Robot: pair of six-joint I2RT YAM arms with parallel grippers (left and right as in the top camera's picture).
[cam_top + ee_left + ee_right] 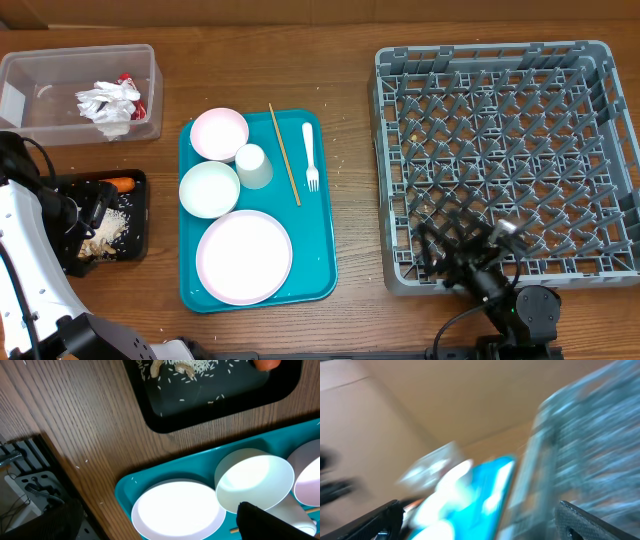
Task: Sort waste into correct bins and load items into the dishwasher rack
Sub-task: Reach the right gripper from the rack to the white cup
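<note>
The waste is in the bins. Crumpled napkins [108, 103] and a red wrapper [127, 82] lie in the clear tub [40, 75]. Food scraps [108, 232] and a carrot piece [122, 184] lie in the black tray [140, 215]. Two bowls [219, 133] [209, 188], a plate [244, 257], a cup [254, 166], a fork [310, 155] and a wooden stick [284, 153] rest on the teal tray [320, 250]. My left gripper [85, 225] hangs open over the black tray. My right gripper [450, 245] is open above the front of the grey dishwasher rack [505, 160]; its wrist view is blurred.
In the left wrist view the black tray [215, 405], the teal tray [150, 480], the plate [177, 510] and a bowl [255, 482] lie below, with the table's front edge at lower left. A strip of bare wood separates teal tray and rack.
</note>
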